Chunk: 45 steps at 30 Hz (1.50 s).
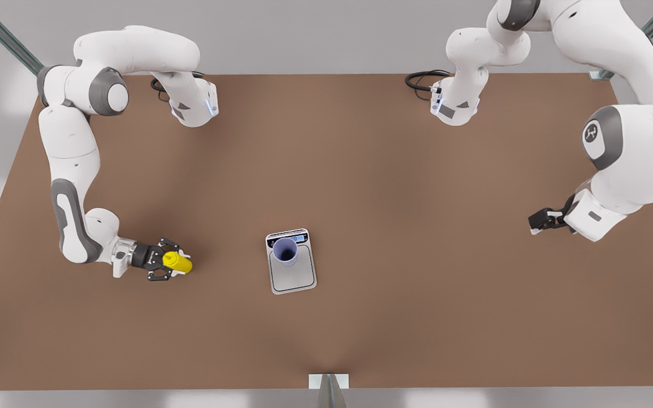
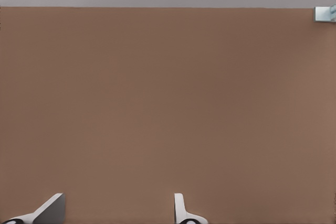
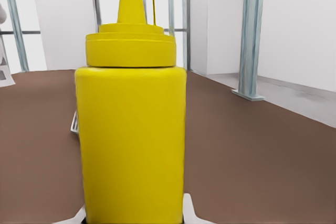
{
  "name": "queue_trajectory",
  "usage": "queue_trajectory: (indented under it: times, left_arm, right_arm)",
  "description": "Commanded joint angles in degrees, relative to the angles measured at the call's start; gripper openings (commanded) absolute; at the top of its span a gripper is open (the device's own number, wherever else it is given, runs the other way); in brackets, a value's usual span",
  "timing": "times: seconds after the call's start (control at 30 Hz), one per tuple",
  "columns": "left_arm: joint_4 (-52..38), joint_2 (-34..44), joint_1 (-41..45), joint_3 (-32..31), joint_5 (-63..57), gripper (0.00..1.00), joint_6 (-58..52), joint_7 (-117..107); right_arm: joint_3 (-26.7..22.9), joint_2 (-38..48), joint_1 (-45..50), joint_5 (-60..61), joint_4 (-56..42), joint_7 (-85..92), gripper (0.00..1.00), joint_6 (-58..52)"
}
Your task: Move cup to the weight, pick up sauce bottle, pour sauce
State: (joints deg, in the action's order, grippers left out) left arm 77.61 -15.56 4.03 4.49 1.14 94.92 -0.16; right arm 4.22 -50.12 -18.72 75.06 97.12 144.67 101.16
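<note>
two arms reach over a plain brown bench (image 1: pixel 417 226) in the front view. at that view's left, the right claw (image 1: pixel 166 261) is clenched around the sauce bottle (image 1: pixel 178 262), a smooth bright yellow cylinder. the cup (image 1: pixel 285 251), a lavender-blue tumbler with a dark inside, stands on the weight (image 1: pixel 292 276), a flat silver-grey plate with a white rim, near its display end. nothing lies between bottle and scale. the left claw (image 1: pixel 537 220) waits well apart at the front view's right.

left wrist view: its pale fingertips (image 2: pixel 180 208) stand apart, released, above bare matte bench.

right wrist view: the bottle, with stepped cap and tapered nozzle, stands close between the fingertips (image 3: pixel 190 211).
</note>
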Motion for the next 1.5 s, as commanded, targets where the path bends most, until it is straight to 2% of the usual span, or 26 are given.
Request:
queue_trajectory:
  times: [0.0, 0.2, 0.23, 0.27, 0.33, 0.87, 1.0, 1.07, 1.13, 1.2, 1.3, 1.37, 1.47]
  left_arm:
    - [0.0, 0.0, 0.1, -0.01, -0.09, 1.0, 0.0, -0.02]
    - [0.0, -0.18, 0.1, -0.01, -0.09, 1.0, 0.0, -0.02]
    - [0.0, -0.18, 0.1, -0.09, -0.09, 1.0, 0.0, -0.02]
    - [0.0, -0.18, 0.1, -0.01, -0.09, 1.0, 0.0, -0.02]
    - [0.0, -0.18, 0.1, -0.09, -0.18, 1.0, 0.09, -0.02]
    - [-0.09, -0.18, 0.19, -0.18, -0.18, 1.0, 0.44, -0.02]
    - [-0.44, -0.35, 0.19, -0.18, -0.18, 1.0, 0.44, -0.02]
    - [-0.44, -0.35, 0.19, -0.18, -0.18, 1.0, 0.44, -0.02]
    - [-0.44, -0.35, 0.19, -0.18, -0.18, 1.0, 0.44, -0.02]
    - [-0.44, -0.44, 0.19, -0.18, -0.26, 1.0, 0.44, -0.02]
    - [-0.35, -0.61, 0.1, -0.1, -0.18, 1.0, 0.44, -0.02]
    - [-0.44, -0.61, 0.1, -0.09, -0.18, 1.0, 0.35, -0.02]
    - [-0.35, -0.61, 0.19, -0.09, -0.18, 1.0, 0.35, -0.02]
  right_arm:
    - [0.0, -0.07, 0.0, 0.0, 0.0, 0.0, 0.71, 0.0]
    - [0.0, 0.02, 0.0, 0.0, 0.0, -0.18, 0.71, -0.09]
    - [0.0, 0.02, 0.0, 0.0, 0.0, -0.35, 0.74, -0.09]
    - [0.08, 0.02, -0.09, 0.0, 0.0, -0.35, 0.9, -0.09]
    - [0.0, 0.02, -0.09, 0.0, 0.0, -0.35, 1.0, -0.18]
    - [0.0, 0.72, -5.01, -4.83, 2.11, -0.35, 1.0, -1.32]
    - [0.0, 2.66, -11.16, -14.41, 3.52, -0.88, 1.0, -2.19]
    - [-0.62, 8.1, -14.94, -28.64, 0.89, -15.45, 1.0, -5.53]
    - [-1.59, 14.17, -14.06, -43.49, -10.18, -40.84, 1.0, -7.55]
    - [-1.41, 17.07, -8.09, -55.8, -21.0, -69.94, 1.0, -10.02]
    - [-2.2, 24.71, 3.07, -65.74, -21.8, -104.14, 1.0, -10.28]
    - [-12.47, 29.11, 15.55, -65.74, -20.57, -118.9, 1.0, -10.28]
    - [-17.32, 36.67, 24.17, -65.74, -16.0, -130.6, 1.0, -9.58]
